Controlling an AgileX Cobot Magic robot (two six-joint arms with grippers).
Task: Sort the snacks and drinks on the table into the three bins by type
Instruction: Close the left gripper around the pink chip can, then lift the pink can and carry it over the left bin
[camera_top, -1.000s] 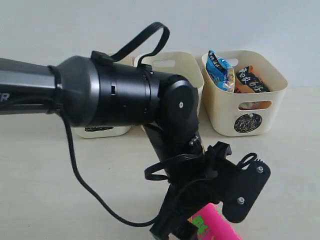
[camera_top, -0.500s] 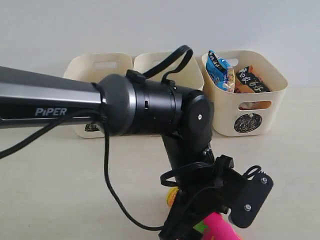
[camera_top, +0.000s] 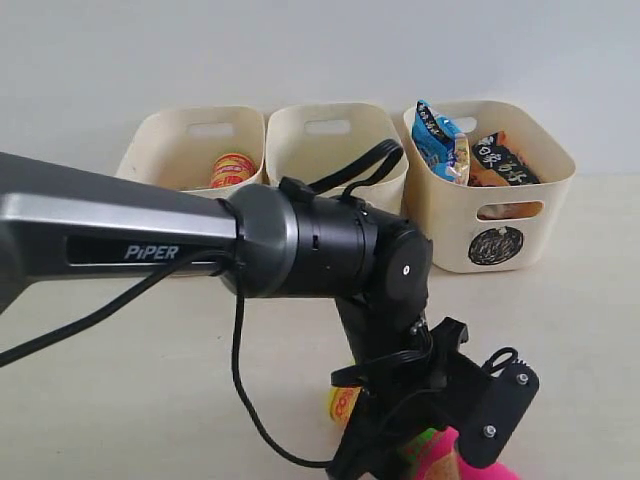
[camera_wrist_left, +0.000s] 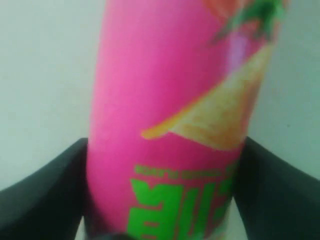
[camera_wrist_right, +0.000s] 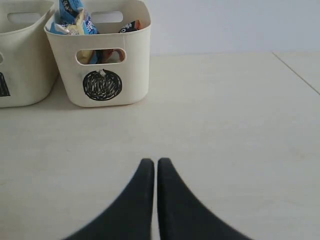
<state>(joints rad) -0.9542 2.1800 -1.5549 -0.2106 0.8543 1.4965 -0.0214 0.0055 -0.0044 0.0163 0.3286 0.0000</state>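
The pink-green crisp tube (camera_wrist_left: 170, 100) lies on the table at the front, its yellow lid (camera_top: 344, 405) showing beside my left arm. My left gripper (camera_wrist_left: 165, 145) straddles the tube, one black finger (camera_wrist_left: 55, 195) on each side, and looks open. In the triangle bin (camera_top: 190, 140) stands the yellow-red tube (camera_top: 232, 168). The blue packet (camera_top: 440, 140) and orange packet (camera_top: 500, 160) stand in the circle bin (camera_top: 505, 225). Between those two tubs is the middle bin (camera_top: 335, 135). The drink cartons are hidden. My right gripper (camera_wrist_right: 154, 162) is shut and empty over bare table.
My left arm (camera_top: 300, 250) reaches across the middle of the exterior view and hides the table in front of the bins. The circle bin (camera_wrist_right: 100, 65) stands far ahead of the right gripper, with another bin (camera_wrist_right: 20, 55) beside it.
My left arm has swung down and forward, uncovering the left and middle bins. Its gripper has sunk lower around the pink tube, whose yellow lid came into view.
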